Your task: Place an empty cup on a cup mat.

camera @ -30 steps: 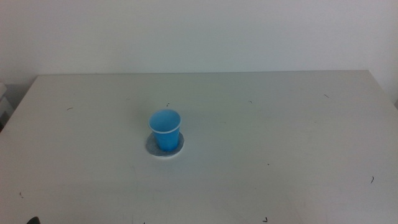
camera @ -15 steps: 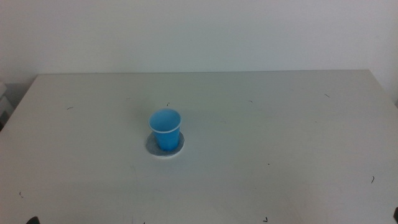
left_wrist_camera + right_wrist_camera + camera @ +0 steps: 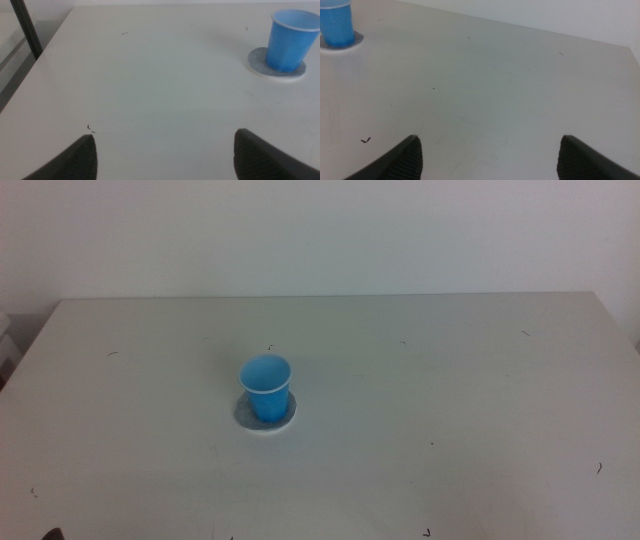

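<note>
The cup (image 3: 265, 388), a small bright blue tapered vessel with a thin pale rim, stands upright on the cup mat (image 3: 245, 416), a flat round grey mottled disc with a thin white edge. The mat's rim shows all round the cup's base, a little more of it toward the left arm's side. Its blue interior appears empty as far as the middle view shows. Cup and mat sit together on the pale bench (image 3: 460, 410), left of its centre and well apart from every edge; small dark specks and scratches are scattered over the surface around them.

The left claw (image 3: 165, 150) hangs over bare bench well apart from the cup, its two dark jaws spread wide with nothing between them; the cup (image 3: 289, 39) and mat (image 3: 257, 62) show far off in its wrist view. The right claw (image 3: 487, 155) likewise hangs over bare bench, farther from the cup than the left one, released, jaws wide apart and holding nothing; its wrist view catches only the body of the cup (image 3: 336, 27), part of its pale rim and a sliver of the mat (image 3: 356, 42). Neither claw touches the cup or mat.
</note>
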`<control>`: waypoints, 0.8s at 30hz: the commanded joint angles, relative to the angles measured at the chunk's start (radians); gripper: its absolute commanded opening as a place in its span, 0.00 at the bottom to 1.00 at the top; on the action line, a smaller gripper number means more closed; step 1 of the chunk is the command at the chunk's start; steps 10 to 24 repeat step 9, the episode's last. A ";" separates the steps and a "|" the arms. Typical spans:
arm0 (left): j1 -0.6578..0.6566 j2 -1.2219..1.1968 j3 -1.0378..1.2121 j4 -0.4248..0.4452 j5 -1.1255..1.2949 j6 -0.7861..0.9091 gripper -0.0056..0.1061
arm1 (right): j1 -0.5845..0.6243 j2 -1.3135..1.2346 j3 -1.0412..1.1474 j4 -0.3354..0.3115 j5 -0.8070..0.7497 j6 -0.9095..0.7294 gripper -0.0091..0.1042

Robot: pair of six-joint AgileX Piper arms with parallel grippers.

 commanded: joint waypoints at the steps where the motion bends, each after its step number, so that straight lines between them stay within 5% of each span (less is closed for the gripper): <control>1: 0.001 -0.008 -0.006 0.001 -0.067 -0.004 0.99 | -0.006 -0.023 -0.006 -0.002 -0.089 -0.012 0.72; 24: 0.001 -0.008 -0.006 0.001 -0.067 -0.004 0.99 | -0.006 -0.023 -0.006 -0.006 -0.089 -0.012 0.72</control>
